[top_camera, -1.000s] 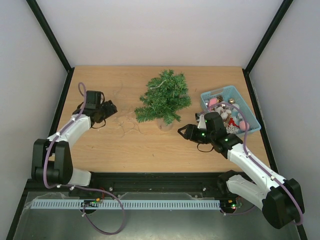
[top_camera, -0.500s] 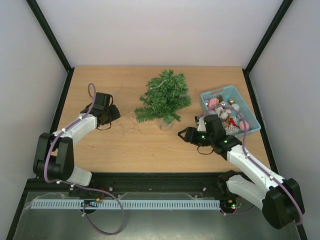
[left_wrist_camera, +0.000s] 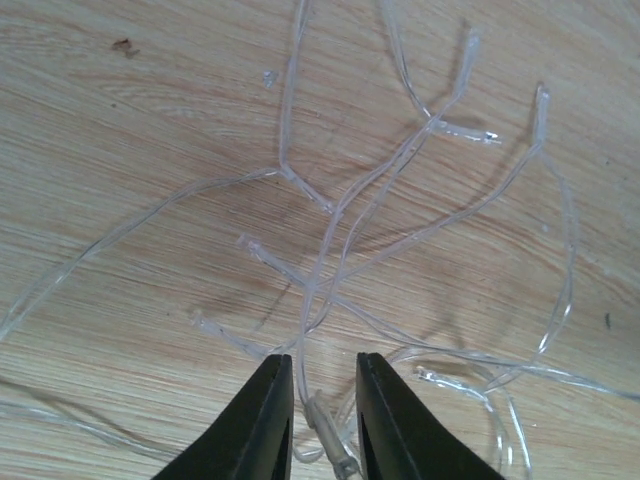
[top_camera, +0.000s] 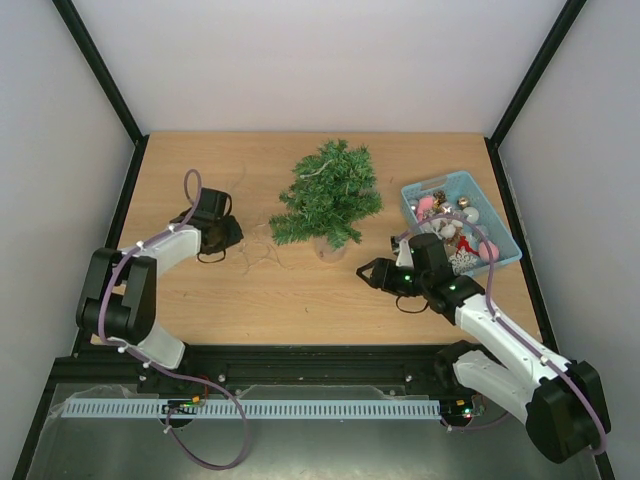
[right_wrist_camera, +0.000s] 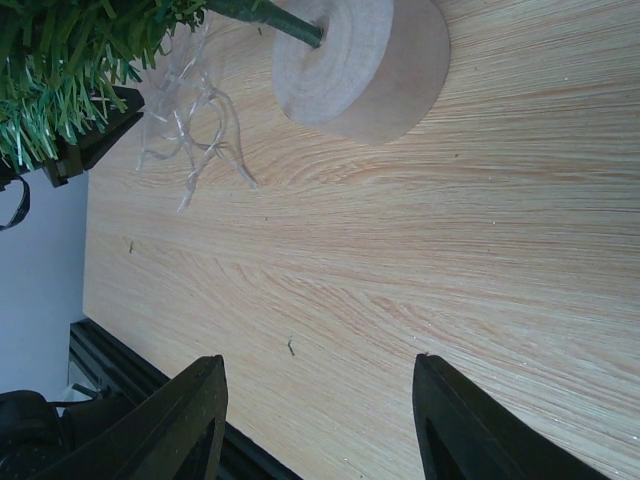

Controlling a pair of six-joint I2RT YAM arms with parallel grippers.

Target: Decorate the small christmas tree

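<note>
The small christmas tree [top_camera: 328, 195] stands at mid-table, dark green on a round wooden base [right_wrist_camera: 365, 65]. A clear light string [top_camera: 262, 245] lies tangled on the wood left of the tree. My left gripper [top_camera: 232, 233] sits low at the string's left end. In the left wrist view its jaws [left_wrist_camera: 325, 365] stand a narrow gap apart with one strand and a small bulb [left_wrist_camera: 330, 445] between them, neither finger touching it. My right gripper [top_camera: 368, 272] hovers right of the tree's base, open wide [right_wrist_camera: 320, 365] with only bare wood between its fingers.
A light-blue basket [top_camera: 498, 225] of ornaments stands at the right, behind my right arm. The string's loops [left_wrist_camera: 330, 230] spread over the wood ahead of the left fingers. The table's near edge [right_wrist_camera: 120, 360] shows by the right gripper's left finger.
The left gripper has slid right to the light string and narrowed its jaws around a strand. The right gripper has drifted slightly toward the near edge, still open.
</note>
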